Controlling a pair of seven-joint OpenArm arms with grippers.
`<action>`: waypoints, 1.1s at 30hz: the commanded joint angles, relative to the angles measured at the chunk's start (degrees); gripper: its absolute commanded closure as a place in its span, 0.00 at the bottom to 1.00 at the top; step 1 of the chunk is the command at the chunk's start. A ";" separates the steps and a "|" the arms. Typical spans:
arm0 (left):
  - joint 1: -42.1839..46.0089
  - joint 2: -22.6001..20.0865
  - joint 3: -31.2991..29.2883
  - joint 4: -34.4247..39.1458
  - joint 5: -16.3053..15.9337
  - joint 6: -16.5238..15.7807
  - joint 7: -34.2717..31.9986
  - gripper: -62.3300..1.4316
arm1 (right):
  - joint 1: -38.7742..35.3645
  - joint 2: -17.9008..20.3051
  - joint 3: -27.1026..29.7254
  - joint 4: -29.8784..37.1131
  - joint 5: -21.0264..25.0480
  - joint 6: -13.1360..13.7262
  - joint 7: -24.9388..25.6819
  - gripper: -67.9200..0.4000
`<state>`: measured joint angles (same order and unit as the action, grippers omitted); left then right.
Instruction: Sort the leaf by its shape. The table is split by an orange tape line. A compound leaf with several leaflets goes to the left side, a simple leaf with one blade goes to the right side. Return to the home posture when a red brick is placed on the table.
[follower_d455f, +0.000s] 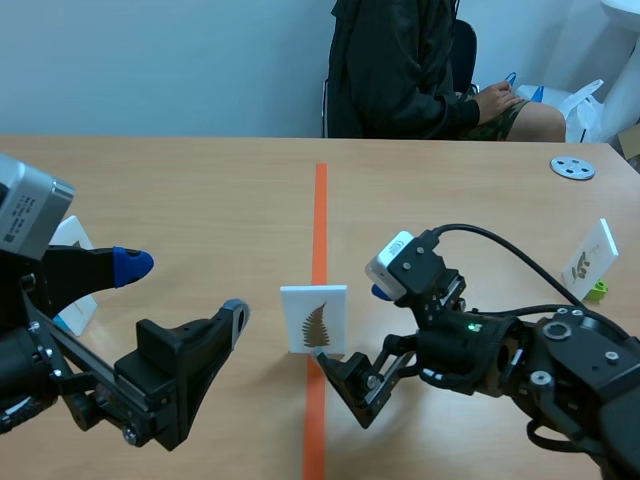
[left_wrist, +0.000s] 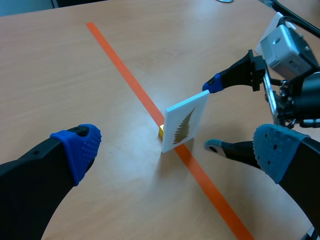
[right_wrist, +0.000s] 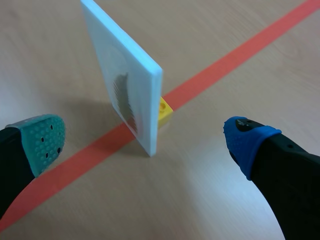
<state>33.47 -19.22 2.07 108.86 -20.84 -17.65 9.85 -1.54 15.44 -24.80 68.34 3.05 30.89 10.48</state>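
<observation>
At table left, the left gripper (follower_d455f: 183, 288) hangs low with its fingers spread wide and nothing between them, well short of the card. At centre, a white card (follower_d455f: 314, 320) printed with a fern-like frond stands upright on the orange tape line (follower_d455f: 320, 210), propped on a small yellow block (right_wrist: 164, 110) behind it. Many leaflets on one stem, so judged compound: it belongs on the left side. Just right of the line, the right gripper (follower_d455f: 354, 328) is also wide open. In its wrist view the card stands between and just ahead of the pads, touching neither. Step in hand, as judged: approach for the grasp, card not yet sorted. Next move calls for advancing, closing squarely on the thin card without toppling it, then carrying it left. At far right, a second card (follower_d455f: 590, 258) stands untouched.
</observation>
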 joint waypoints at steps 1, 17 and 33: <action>-0.31 0.00 -0.26 0.28 0.28 0.00 -0.98 0.00 | 1.40 -0.42 -0.39 0.50 0.26 -0.02 1.92 0.00; -0.31 0.00 -0.26 0.26 2.47 0.15 -1.01 0.00 | 5.05 -3.69 -6.14 -6.58 -4.20 -4.76 5.77 0.37; -0.31 0.00 -0.26 0.26 2.47 0.15 -1.01 0.00 | 5.03 -3.52 -6.12 -6.58 -4.17 -4.81 5.81 0.86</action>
<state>33.47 -19.22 2.07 108.86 -17.82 -17.63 9.82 2.50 11.29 -31.51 60.49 -1.74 26.13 15.40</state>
